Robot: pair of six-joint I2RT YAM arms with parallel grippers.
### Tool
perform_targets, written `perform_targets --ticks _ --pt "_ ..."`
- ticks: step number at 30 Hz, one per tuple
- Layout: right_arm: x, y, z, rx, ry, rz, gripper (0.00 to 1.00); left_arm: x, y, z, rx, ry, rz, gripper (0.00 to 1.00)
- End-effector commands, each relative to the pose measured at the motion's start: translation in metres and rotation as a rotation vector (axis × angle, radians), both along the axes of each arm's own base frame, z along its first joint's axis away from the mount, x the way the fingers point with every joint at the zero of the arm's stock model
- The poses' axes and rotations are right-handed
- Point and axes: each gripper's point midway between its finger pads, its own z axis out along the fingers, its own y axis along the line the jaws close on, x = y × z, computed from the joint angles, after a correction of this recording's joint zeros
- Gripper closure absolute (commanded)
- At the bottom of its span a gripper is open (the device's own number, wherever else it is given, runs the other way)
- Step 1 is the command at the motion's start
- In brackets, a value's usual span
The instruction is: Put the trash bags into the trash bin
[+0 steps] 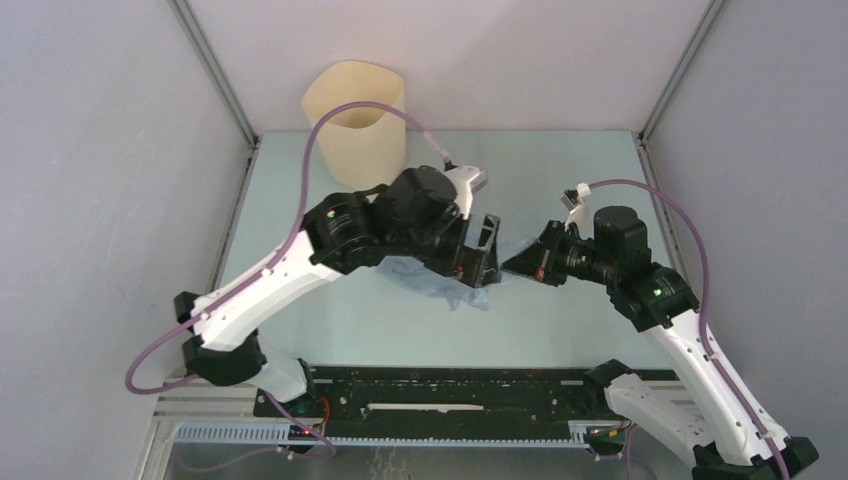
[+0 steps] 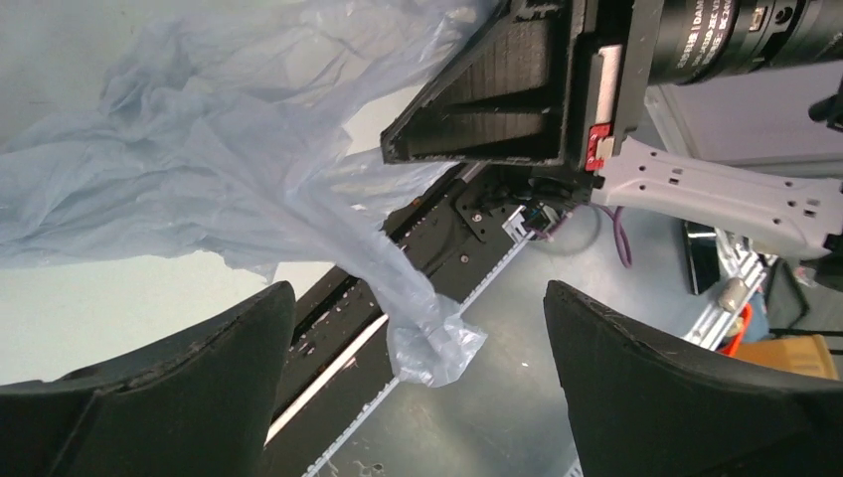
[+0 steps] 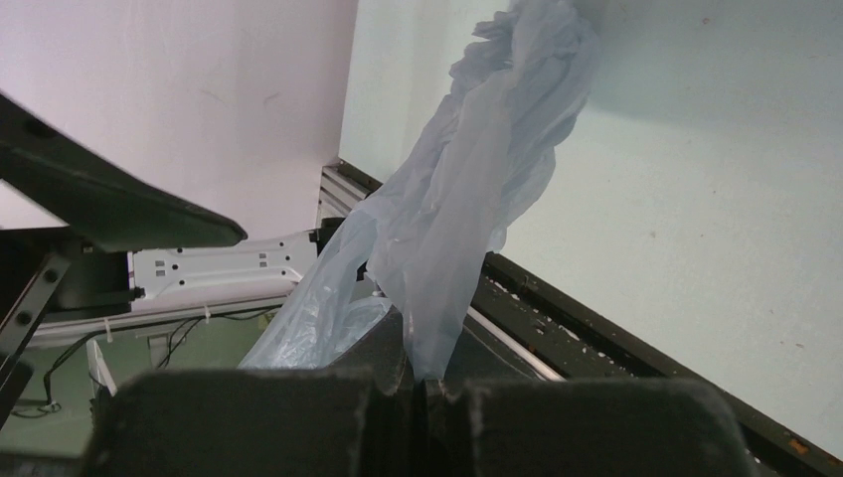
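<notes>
One bag [image 1: 440, 285] is pinched at its end by the clamped right end effector [image 1: 515, 262] and stretched leftward onto the worktop [image 1: 560, 330] under the wide-spread left end effector [image 1: 480, 260], beyond which the bin [image 1: 355, 125] stands at the back, left of centre, nearer that arm.

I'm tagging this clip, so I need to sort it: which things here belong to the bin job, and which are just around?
Job: trash bag, pinched by the right gripper, fingers shut; trash bin, upright at the back; left gripper, fingers open, near the bag.
Just around: purple cables; black base rail; grey enclosure walls.
</notes>
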Motion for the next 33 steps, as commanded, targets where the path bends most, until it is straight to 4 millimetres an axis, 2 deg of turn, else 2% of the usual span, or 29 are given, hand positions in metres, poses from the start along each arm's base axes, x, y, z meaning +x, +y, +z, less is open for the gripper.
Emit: perform_targets --ticks 1,8,14,17,23,26,33 --pt "0.007 -0.001 0.014 0.006 -0.034 -0.04 1.0 0.002 0.008 -0.005 0.117 -0.027 0.059 0.0" --pt "0.013 -0.004 0.018 0.017 -0.038 -0.093 1.0 -0.007 0.0 -0.036 0.216 0.005 0.043 0.01" --pt "0.011 -0.002 0.015 0.012 -0.031 -0.078 1.0 -0.007 -0.012 -0.047 0.205 0.004 0.017 0.21" --pt "0.008 -0.005 0.015 0.007 -0.034 -0.084 1.0 -0.01 -0.01 -0.05 0.188 0.014 0.016 0.35" --pt "0.003 -0.009 0.014 -0.006 -0.032 -0.094 1.0 -0.014 0.006 -0.052 0.163 0.014 0.03 0.71" --pt "0.002 -0.013 0.009 -0.033 -0.037 -0.097 1.0 -0.012 0.024 -0.059 0.18 0.006 0.067 0.91" --pt "-0.002 -0.032 -0.031 -0.217 -0.004 -0.095 1.0 -0.002 0.082 -0.09 0.216 0.037 0.187 0.99"
